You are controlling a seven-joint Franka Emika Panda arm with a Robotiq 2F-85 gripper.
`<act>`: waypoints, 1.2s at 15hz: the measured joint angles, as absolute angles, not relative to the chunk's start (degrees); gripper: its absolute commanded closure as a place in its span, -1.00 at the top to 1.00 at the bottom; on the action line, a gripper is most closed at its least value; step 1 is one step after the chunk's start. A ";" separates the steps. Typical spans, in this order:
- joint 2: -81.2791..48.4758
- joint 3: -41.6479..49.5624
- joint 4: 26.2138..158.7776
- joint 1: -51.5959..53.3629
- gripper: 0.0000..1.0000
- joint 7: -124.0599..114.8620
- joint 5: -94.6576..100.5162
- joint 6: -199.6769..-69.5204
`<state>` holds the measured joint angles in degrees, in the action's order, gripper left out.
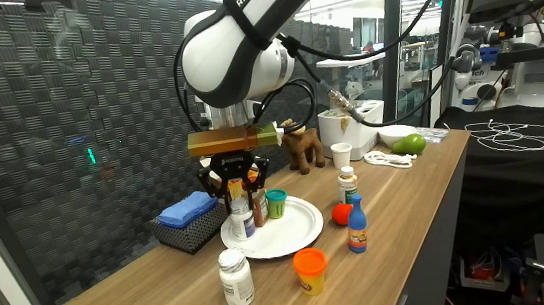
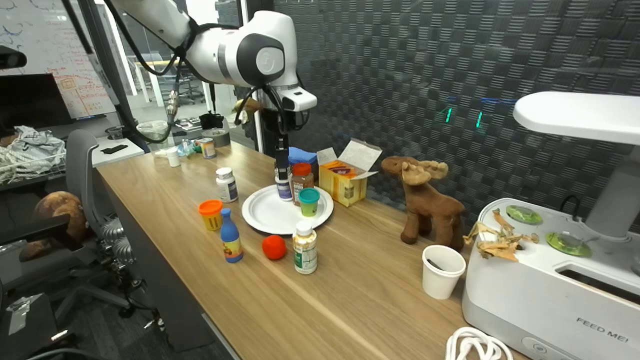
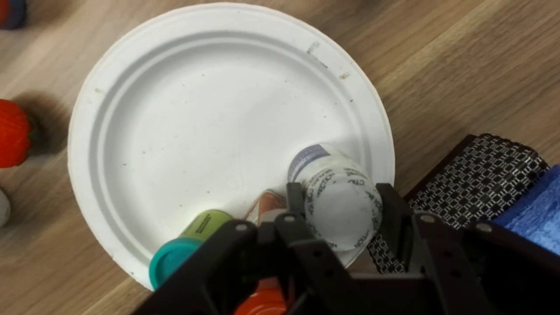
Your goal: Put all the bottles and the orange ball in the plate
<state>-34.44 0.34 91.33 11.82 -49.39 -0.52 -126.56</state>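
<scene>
My gripper [image 3: 341, 194] is shut on the cap of a white pill bottle [image 1: 243, 226], which stands about upright at the edge of the white plate [image 1: 293, 233]. Beside it on the plate are a reddish-orange bottle [image 2: 302, 185] and a green tub with a teal lid [image 1: 276, 203]. Off the plate, another white pill bottle [image 1: 236, 282] stands on the table. A white-capped bottle with a green label [image 2: 305, 248], a blue bottle [image 1: 356, 227] and the orange ball [image 2: 274, 247] are grouped on the plate's far side from it.
A yellow tub with an orange lid [image 1: 311, 272] stands near the plate. Close behind the plate are a dark woven box [image 1: 192, 231] with a blue cloth [image 1: 188, 209] and an open yellow carton [image 2: 345, 185]. A plush moose [image 2: 425, 205] and a paper cup [image 2: 442, 272] stand farther along.
</scene>
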 measured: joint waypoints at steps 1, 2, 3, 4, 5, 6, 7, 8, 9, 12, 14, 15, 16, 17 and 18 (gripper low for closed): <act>-34.45 0.33 91.39 11.82 -0.57 -49.31 -0.55 -126.56; -34.45 0.33 91.39 11.82 0.39 -49.24 -0.57 -126.56; -34.45 0.30 91.39 11.82 0.41 -48.93 -0.62 -126.56; -34.45 0.29 91.40 11.82 0.54 -48.51 -0.68 -126.56; -34.46 0.22 91.44 11.82 0.68 -48.11 -0.75 -126.55; -34.46 0.09 91.48 11.83 0.82 -47.75 -0.75 -126.55; -34.44 -0.01 91.48 11.90 0.98 -47.38 -0.75 -126.53; -34.37 -0.03 91.48 12.06 1.00 -46.93 -0.73 -126.47; -34.21 -0.03 91.47 12.29 1.00 -46.54 -0.61 -126.41; -32.93 -0.13 91.48 13.53 1.00 -45.42 0.59 -124.89; -31.63 -0.83 91.48 14.46 1.00 -43.66 1.11 -122.79; -31.00 -1.43 91.48 14.84 0.98 -42.52 1.16 -121.73; -30.45 -2.13 91.48 15.17 1.00 -41.22 1.16 -120.84; -30.04 -2.81 91.49 15.48 1.00 -40.05 1.16 -120.32; -29.83 -3.39 91.54 15.79 1.00 -39.00 1.16 -120.11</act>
